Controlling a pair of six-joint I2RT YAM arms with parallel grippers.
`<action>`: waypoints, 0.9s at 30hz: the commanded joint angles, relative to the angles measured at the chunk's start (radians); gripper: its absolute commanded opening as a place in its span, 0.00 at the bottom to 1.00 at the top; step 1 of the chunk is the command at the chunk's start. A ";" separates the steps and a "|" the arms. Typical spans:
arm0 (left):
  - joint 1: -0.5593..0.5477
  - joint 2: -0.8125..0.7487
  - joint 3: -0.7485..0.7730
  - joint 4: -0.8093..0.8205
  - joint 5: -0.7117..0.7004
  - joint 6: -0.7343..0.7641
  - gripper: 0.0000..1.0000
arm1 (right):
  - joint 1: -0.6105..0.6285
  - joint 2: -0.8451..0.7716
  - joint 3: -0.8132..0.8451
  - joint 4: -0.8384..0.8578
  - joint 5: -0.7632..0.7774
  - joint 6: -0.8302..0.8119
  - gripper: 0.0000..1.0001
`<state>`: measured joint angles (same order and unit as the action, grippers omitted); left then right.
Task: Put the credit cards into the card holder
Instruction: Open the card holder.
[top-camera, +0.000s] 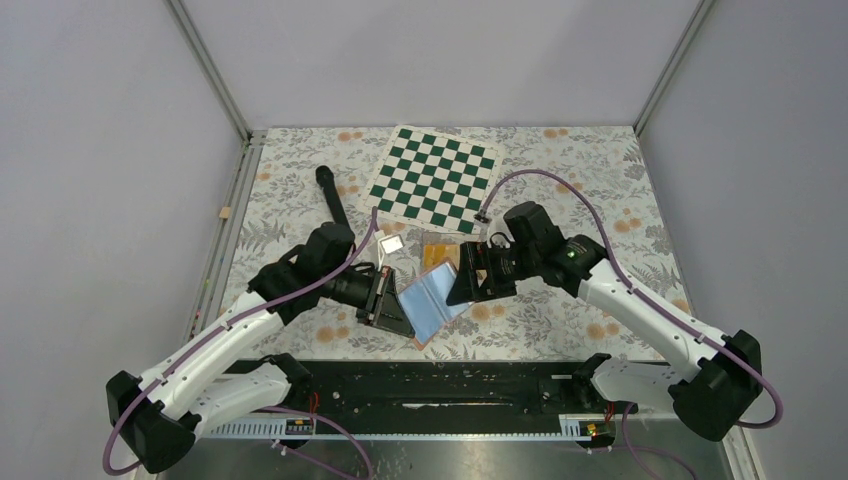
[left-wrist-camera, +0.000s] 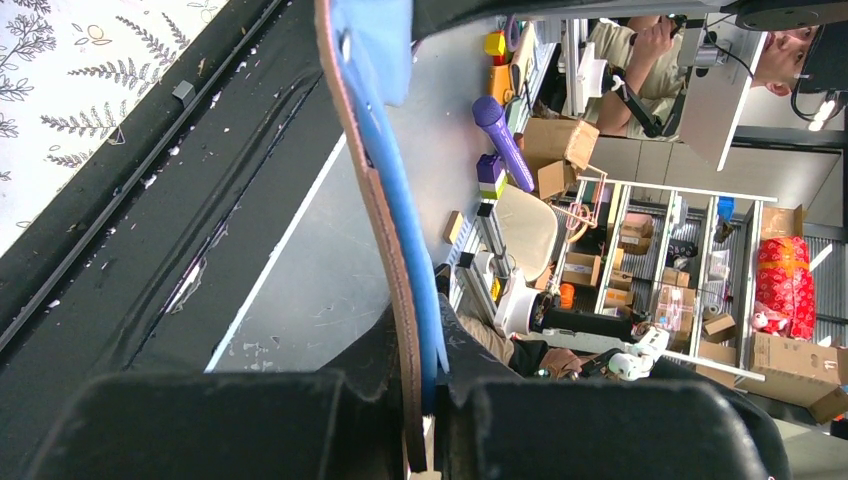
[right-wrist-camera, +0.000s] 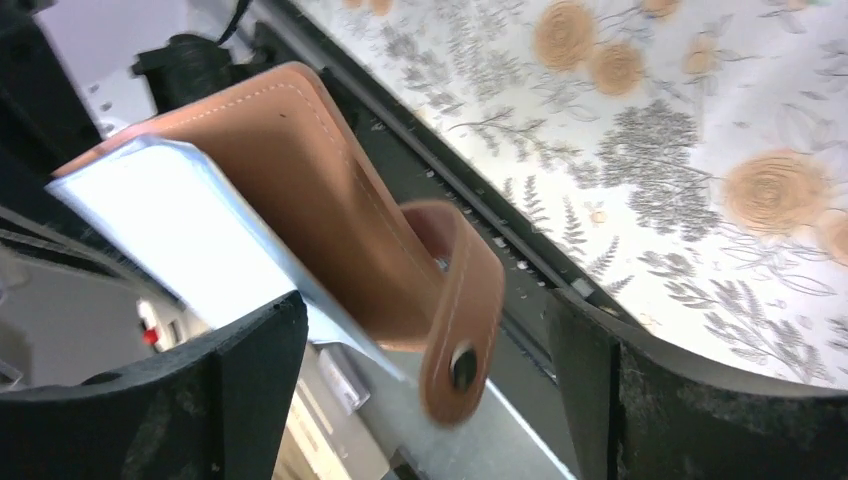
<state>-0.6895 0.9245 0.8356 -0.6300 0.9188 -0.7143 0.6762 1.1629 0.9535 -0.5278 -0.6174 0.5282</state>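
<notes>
Left gripper (top-camera: 392, 303) clamped shut on one edge of the card holder (top-camera: 432, 300), held open and tilted over the middle of the tabletop (top-camera: 600, 180), toward its near edge. Tan-brown stitched outside, light blue pockets inside, strap tab (right-wrist-camera: 462, 300) with dark snap stud hanging between the wide-open fingers of the right gripper (top-camera: 462, 287), apart from both. Yellow-orange credit card (top-camera: 438, 250) flat on the tabletop just beyond, before the chessboard (top-camera: 435, 175).

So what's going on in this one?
The left claw is shut on one edge of the tan-brown leather folding card holder, holding it spread open off the floral table. The right claw stands open around the holder's snap tab, gripping nothing. A yellow-orange plastic credit card lies on the table behind, not yet inserted.
</notes>
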 joint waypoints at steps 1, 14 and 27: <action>-0.011 -0.008 0.043 0.039 0.036 0.006 0.00 | 0.014 -0.026 0.060 -0.126 0.223 -0.053 0.94; -0.026 -0.015 0.035 0.039 -0.003 -0.001 0.00 | 0.014 -0.095 0.032 -0.033 0.126 -0.023 0.96; -0.026 0.019 0.020 0.039 -0.074 -0.031 0.00 | 0.183 -0.034 0.250 -0.305 0.428 -0.133 0.97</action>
<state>-0.7116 0.9314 0.8356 -0.6338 0.8692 -0.7311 0.8185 1.1069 1.1290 -0.7364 -0.3313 0.4416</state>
